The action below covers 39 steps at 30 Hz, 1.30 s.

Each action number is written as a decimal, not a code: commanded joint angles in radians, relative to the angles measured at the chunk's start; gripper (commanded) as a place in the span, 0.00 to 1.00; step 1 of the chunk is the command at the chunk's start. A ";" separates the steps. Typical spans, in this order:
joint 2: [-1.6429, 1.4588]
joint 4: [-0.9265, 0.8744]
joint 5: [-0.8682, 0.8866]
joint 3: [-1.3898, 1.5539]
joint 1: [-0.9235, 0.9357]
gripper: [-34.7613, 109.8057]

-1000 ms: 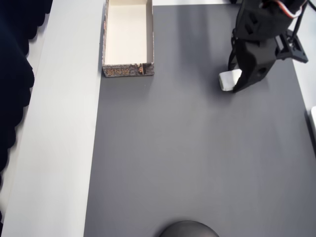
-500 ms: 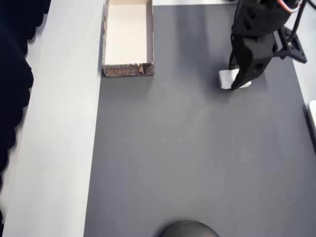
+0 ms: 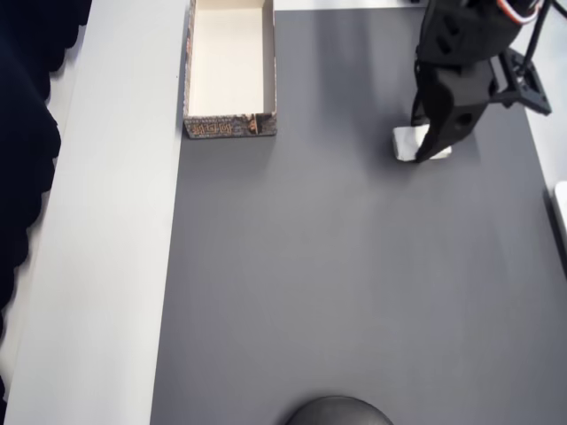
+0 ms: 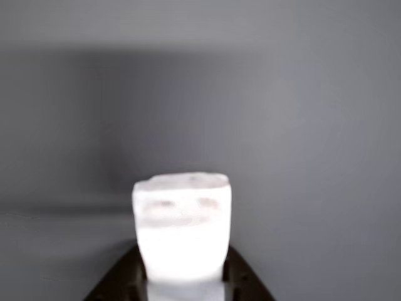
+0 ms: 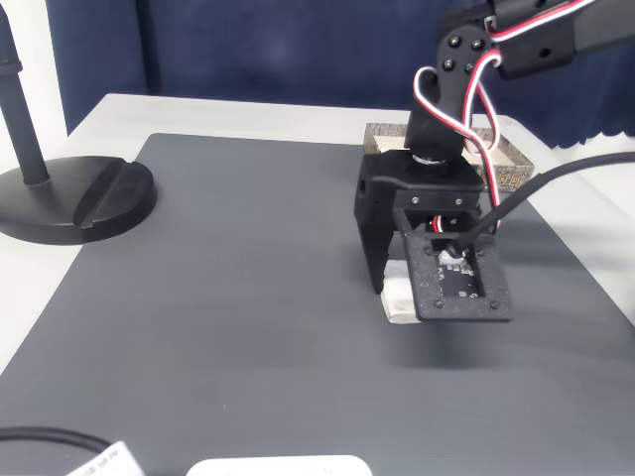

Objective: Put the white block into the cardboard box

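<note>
White block (image 3: 407,142) flat on mat, long axis left-right overhead.

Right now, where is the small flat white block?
In the overhead view the small flat white block lies on the grey mat at upper right, under the black gripper, well right of the cardboard box.

— What carries it all?
— A white tabletop (image 3: 106,266) under a dark grey mat (image 3: 354,283).
— And on the mat?
— The cardboard box (image 3: 229,66) at its far left corner in the overhead view, the white block (image 3: 407,142) near the far right edge.
</note>
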<state>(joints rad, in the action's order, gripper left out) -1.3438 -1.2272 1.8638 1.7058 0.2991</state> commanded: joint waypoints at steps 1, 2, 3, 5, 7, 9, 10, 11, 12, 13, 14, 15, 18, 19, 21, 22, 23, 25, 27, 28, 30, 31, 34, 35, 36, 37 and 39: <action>-0.158 -0.060 -0.035 -0.008 0.008 0.23; -0.179 -0.074 -0.043 0.000 0.014 0.23; -0.202 -0.084 -0.049 0.009 0.020 0.23; -0.245 -0.103 -0.069 0.029 0.031 0.23; -0.285 -0.117 -0.103 0.049 0.043 0.23; -0.314 -0.152 -0.160 0.055 0.054 0.23; -0.327 -0.176 -0.199 0.054 0.060 0.23; -0.341 -0.198 -0.236 0.051 0.066 0.23; -0.353 -0.219 -0.276 0.044 0.074 0.23; -0.362 -0.239 -0.321 0.037 0.080 0.23; -0.371 -0.255 -0.356 0.028 0.087 0.23; -0.379 -0.258 -0.383 0.023 0.095 0.23; -0.391 -0.258 -0.483 0.003 0.118 0.23; -0.396 -0.258 -0.517 -0.003 0.129 0.23; -0.414 -0.258 -0.618 -0.005 0.153 0.23; -0.423 -0.258 -0.687 -0.005 0.166 0.23; -0.434 -0.258 -0.750 -0.003 0.179 0.23; -0.453 -0.258 -0.842 -0.005 0.207 0.23; -0.463 -0.256 -0.853 -0.012 0.235 0.23; -0.466 -0.255 -0.859 -0.015 0.252 0.23; -0.472 -0.256 -0.885 -0.015 0.288 0.23; -0.476 -0.258 -0.893 -0.015 0.307 0.23; -0.474 -0.259 -0.943 -0.029 0.351 0.23; -0.472 -0.259 -0.971 -0.032 0.367 0.23; -0.471 -0.259 -1.009 -0.035 0.383 0.23; -0.463 -0.270 -1.052 -0.048 0.400 0.23; -0.443 -0.307 -1.109 -0.087 0.436 0.23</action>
<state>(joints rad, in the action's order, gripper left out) -1.7441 -1.4895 0.8606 1.7319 0.6688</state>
